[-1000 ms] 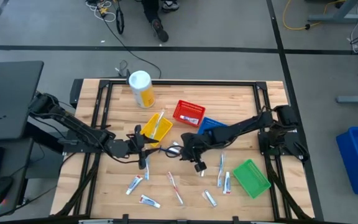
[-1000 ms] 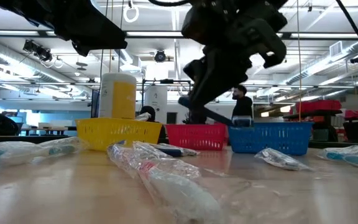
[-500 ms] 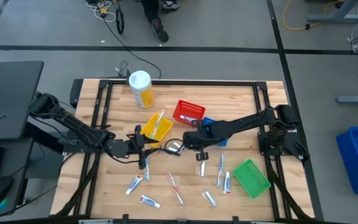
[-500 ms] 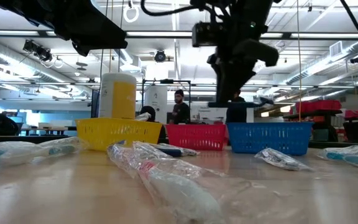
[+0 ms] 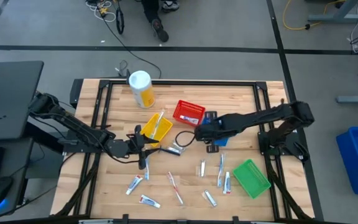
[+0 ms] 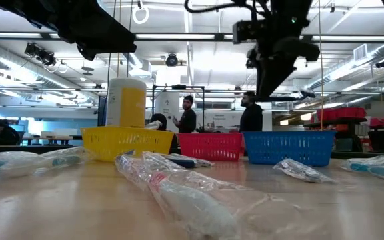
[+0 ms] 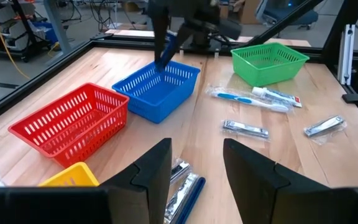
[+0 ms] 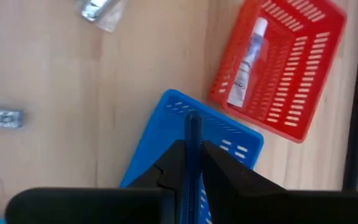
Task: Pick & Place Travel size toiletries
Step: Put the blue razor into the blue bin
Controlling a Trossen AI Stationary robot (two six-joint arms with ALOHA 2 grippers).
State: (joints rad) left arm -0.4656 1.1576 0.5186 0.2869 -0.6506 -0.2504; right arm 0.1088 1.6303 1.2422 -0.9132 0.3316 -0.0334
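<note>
The right gripper (image 8: pixel 190 163), fingers clenched on a thin dark-blue razor-like piece (image 8: pixel 193 134), hovers directly above the blue mesh basket (image 8: pixel 219 134). Beside that basket sits the red mesh basket (image 5: pixel 188 112), holding a small white tube (image 8: pixel 246 62). The left gripper (image 7: pixel 196 163), fingers parted and holding nothing, waits near the yellow mesh basket (image 5: pixel 155 127), left of the blue basket. Other toiletries (image 5: pixel 220 169) lie loose on the wooden table (image 5: pixel 241 99), in front of the blue basket.
</note>
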